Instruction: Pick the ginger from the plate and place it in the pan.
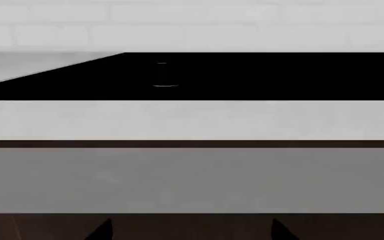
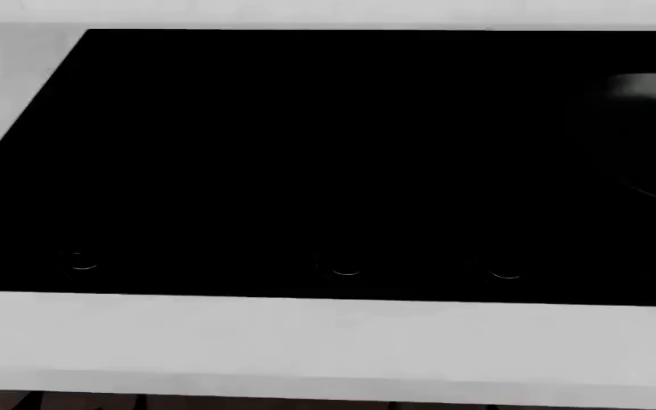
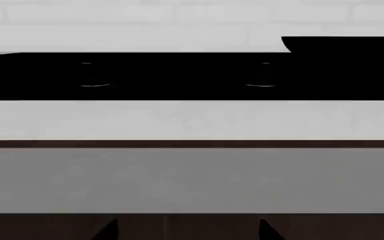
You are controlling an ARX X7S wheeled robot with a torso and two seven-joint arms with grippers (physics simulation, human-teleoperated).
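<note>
The black glossy pan (image 2: pixel 645 92) sits at the right edge of the head view, on the black stovetop (image 2: pixel 305 154). Its rim (image 3: pixel 344 44) rises above the stovetop's far edge in the right wrist view. The ginger and the plate are out of view in every frame. My left gripper (image 1: pixel 192 232) is low in front of the counter. Its two dark fingertips (image 1: pixel 102 231) stand wide apart, open, with nothing between them. My right gripper (image 3: pixel 188 232) is also open and empty, fingertips (image 3: pixel 109 231) far apart. Both grippers' fingertips just show at the bottom edge of the head view.
A light-grey counter (image 2: pixel 305 342) runs along the stovetop's front, with a grey cabinet front (image 1: pixel 192 180) below it. Several small control marks (image 2: pixel 345 272) line the stovetop's near edge. A white brick wall (image 1: pixel 192 25) stands behind. Grey counter (image 2: pixel 9 94) lies left of the stovetop.
</note>
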